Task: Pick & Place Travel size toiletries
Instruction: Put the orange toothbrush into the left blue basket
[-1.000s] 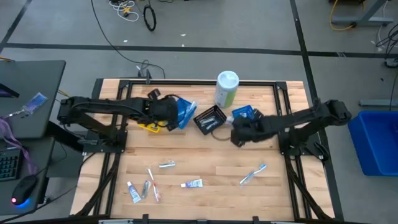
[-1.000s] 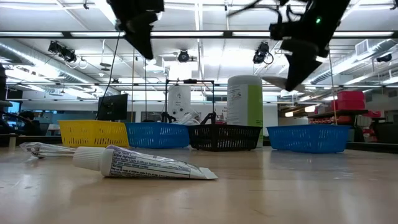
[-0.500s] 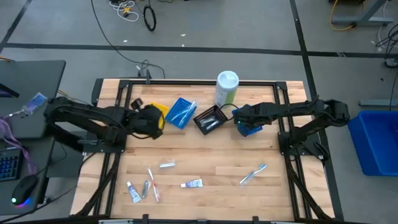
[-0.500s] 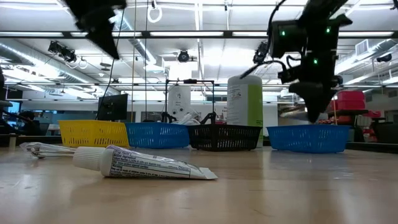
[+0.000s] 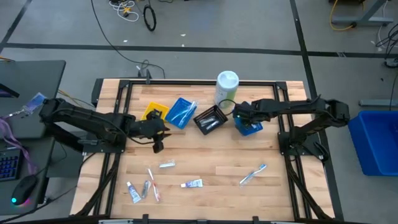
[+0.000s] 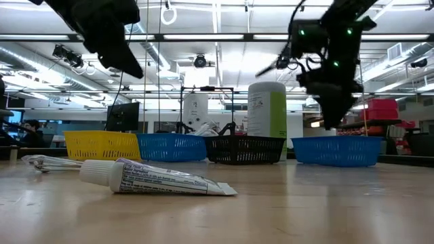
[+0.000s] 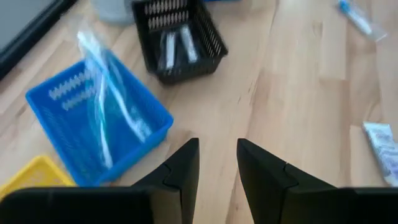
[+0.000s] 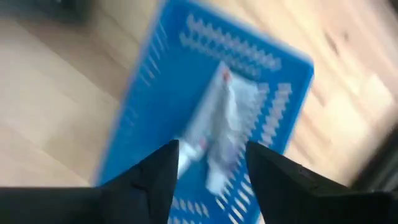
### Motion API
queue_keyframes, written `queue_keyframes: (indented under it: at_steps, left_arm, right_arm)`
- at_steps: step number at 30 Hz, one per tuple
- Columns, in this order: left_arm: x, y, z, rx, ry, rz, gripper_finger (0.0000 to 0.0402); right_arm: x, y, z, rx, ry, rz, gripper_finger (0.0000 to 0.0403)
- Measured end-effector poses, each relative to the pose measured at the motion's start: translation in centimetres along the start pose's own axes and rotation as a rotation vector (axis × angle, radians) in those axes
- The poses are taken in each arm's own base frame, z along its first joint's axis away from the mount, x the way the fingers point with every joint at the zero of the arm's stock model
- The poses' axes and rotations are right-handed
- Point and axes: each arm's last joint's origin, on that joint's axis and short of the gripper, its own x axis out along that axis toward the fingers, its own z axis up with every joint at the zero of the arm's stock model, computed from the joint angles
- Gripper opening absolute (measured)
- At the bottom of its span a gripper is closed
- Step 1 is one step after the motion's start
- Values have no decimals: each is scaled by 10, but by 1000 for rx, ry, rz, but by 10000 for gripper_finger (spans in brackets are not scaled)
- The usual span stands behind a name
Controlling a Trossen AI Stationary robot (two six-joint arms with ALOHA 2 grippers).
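Observation:
Several travel size toiletries lie loose on the near half of the table: a toothpaste tube (image 5: 193, 183) (image 6: 159, 179), a small tube (image 5: 166, 164), items at the near left (image 5: 142, 189) and a toothbrush (image 5: 253, 174). My left gripper (image 5: 158, 145) (image 7: 217, 146) hangs open above bare wood, just nearer than the yellow tray (image 5: 151, 114) and the left blue tray (image 5: 181, 112). My right gripper (image 5: 240, 116) (image 8: 211, 149) is open over the right blue tray (image 5: 250, 126) (image 8: 292, 62), where white tubes (image 8: 221, 124) lie on the floor.
A black tray (image 5: 210, 119) (image 7: 180, 37) with silvery tubes sits between the two blue trays. The left blue tray (image 7: 93, 118) holds toothbrushes. A tall white-and-green canister (image 5: 226, 88) (image 6: 267, 118) stands at the far edge. Bare wood lies mid-table.
My left gripper has drawn back from over the yellow and left blue trays toward the table's near edge, sinking and tipping more level. My right gripper has gone toward the far edge, over the right blue tray; the pale item at its fingers in the low view no longer hangs there.

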Motion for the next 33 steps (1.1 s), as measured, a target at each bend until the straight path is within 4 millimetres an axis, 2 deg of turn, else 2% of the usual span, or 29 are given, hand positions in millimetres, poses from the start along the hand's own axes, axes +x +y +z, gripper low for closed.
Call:
queue_keyframes:
  at_steps: [5,11,16,22,28,33]
  left_arm:
    - [0,-1,0,-103,11,-28,116]
    - [0,-4,-2,-267,69,-124,116]
    - [-2,-9,-5,-319,109,-168,116]
    - [3,-20,-12,-259,158,-171,116]
    - [22,-34,-25,-181,251,-148,116]
    - [36,-39,-33,-145,312,-114,116]
  right_arm:
    - [-20,11,24,42,-197,124,204]
    - [-36,28,50,-49,-525,271,189]
    - [-49,37,62,-125,-717,318,172]
    - [-52,39,63,-175,-754,318,159]
    - [-50,39,61,-184,-726,311,156]
    - [-48,39,57,-175,-666,371,153]
